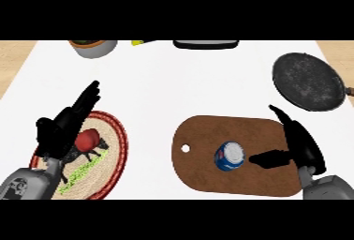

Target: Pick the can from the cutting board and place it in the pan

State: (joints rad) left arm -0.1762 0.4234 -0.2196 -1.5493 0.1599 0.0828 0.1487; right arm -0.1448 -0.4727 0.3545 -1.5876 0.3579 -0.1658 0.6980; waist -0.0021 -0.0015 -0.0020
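Both forearms enter from the bottom edge of the head view. At lower right, the right hand (298,140) is spread, fingers straight, thumb pointing at the can (230,156) from just beside it, holding nothing. That blue can stands upright near the middle of the brown cutting board (207,136), lower centre. At lower left, the left hand (66,123) rests unclenched with fingers up, over a patterned plate (116,140). A dark pan (308,80) lies at upper right, well apart from the can. A grey pot (93,48) sits at upper left.
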